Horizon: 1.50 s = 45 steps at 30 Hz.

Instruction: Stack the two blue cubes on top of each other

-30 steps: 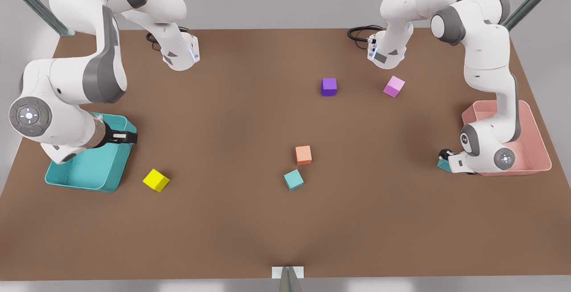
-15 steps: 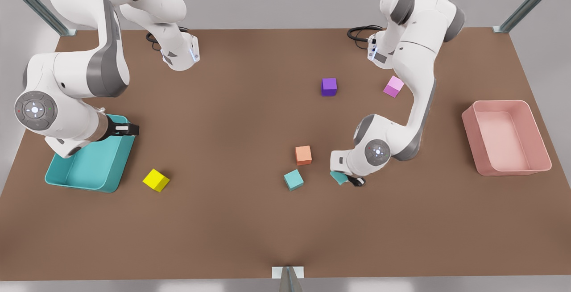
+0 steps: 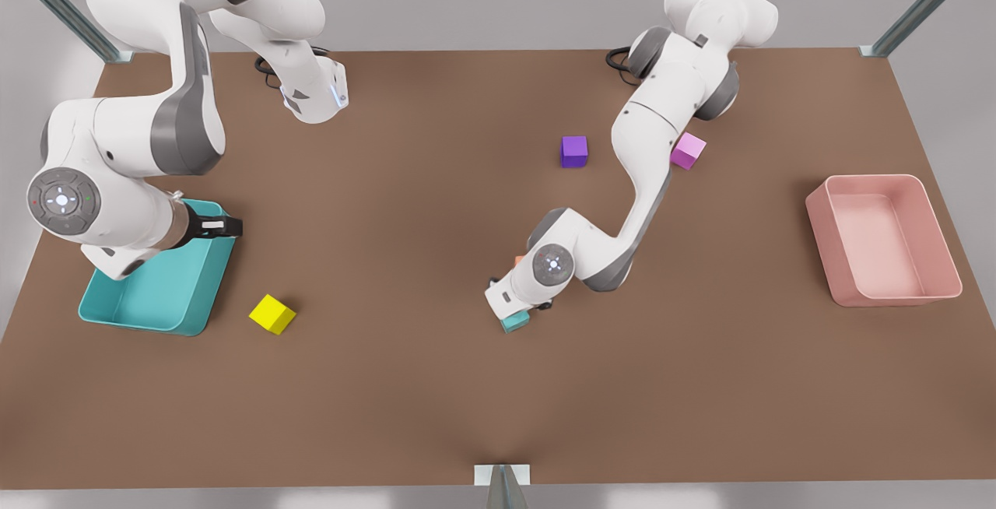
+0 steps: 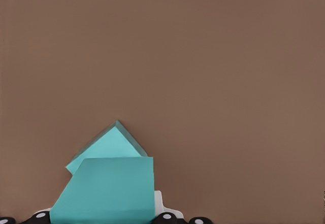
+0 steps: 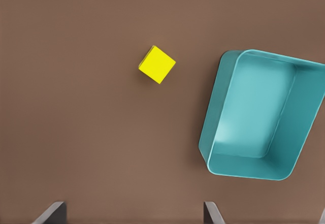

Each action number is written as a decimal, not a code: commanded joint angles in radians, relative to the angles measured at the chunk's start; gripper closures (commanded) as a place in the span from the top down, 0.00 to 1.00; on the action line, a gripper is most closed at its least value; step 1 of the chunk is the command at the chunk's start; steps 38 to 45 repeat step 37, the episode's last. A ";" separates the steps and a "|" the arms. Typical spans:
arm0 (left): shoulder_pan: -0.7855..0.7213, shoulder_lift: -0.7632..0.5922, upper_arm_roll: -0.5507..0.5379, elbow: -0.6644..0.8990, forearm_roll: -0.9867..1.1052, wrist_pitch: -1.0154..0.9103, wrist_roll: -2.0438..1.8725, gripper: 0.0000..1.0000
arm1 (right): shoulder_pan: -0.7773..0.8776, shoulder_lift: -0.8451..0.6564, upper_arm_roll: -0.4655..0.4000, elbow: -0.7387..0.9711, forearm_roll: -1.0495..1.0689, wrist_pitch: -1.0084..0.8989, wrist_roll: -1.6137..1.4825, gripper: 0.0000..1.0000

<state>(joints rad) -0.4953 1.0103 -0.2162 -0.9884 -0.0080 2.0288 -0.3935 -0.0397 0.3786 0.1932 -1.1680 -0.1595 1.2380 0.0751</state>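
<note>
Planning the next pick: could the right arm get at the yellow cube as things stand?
Probably yes: the right gripper hangs open above the teal bin, and the yellow cube sits apart on bare table beside it, nothing between.

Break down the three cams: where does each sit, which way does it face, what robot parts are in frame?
Front view: high, off the arms, looking down on the table; both arms show.
Left wrist view: on the left gripper, facing down; held blue cube over the lower blue cube.
Right wrist view: on the right gripper, facing down at the yellow cube and teal bin; open fingers show.
Shared: front and right wrist views both show the yellow cube and bin.
</note>
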 commanded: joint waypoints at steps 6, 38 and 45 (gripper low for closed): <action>0.000 0.001 0.001 -0.009 -0.004 0.011 -0.611 0.63 | 0.001 -0.001 0.000 0.001 0.000 -0.003 -0.024 1.00; 0.463 -0.797 0.153 -0.449 -0.017 -0.739 0.426 1.00 | 0.018 0.006 0.046 0.056 0.046 -0.018 -0.026 1.00; 0.463 -0.797 0.153 -0.449 -0.017 -0.739 0.426 1.00 | 0.018 0.006 0.046 0.056 0.046 -0.018 -0.026 1.00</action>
